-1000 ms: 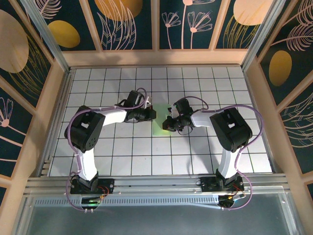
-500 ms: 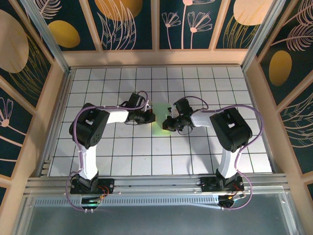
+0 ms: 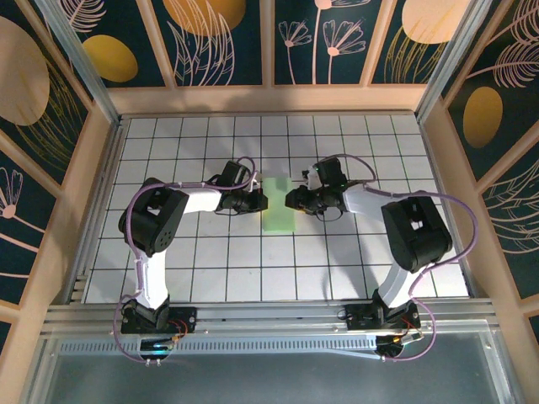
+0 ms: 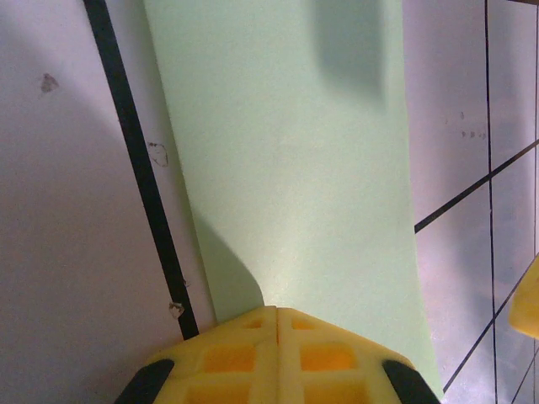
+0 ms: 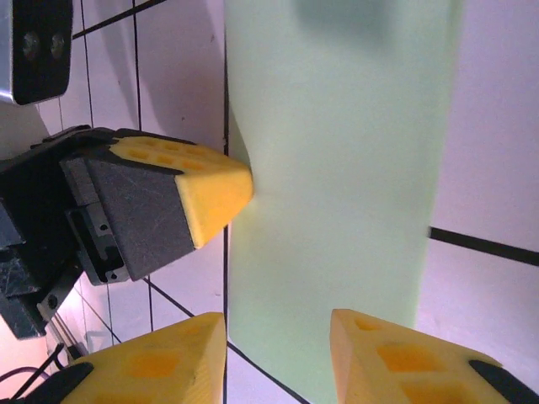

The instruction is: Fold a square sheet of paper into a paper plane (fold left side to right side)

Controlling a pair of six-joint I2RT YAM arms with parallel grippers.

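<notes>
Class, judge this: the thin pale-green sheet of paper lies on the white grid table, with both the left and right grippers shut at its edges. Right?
No: the right gripper is open, its yellow fingers apart at the pale-green sheet of paper, as the right wrist view shows. The left gripper is shut.

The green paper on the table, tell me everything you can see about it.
The square sheet of paper is thin, plain pale green, matte and unmarked. It shows as a rectangle longer than wide, seemingly folded in half, lying flat on the white grid table between the two grippers. The left gripper, shut, presses its yellow tips on one long edge. The right gripper is open over the opposite edge; whether it touches the paper is unclear.
</notes>
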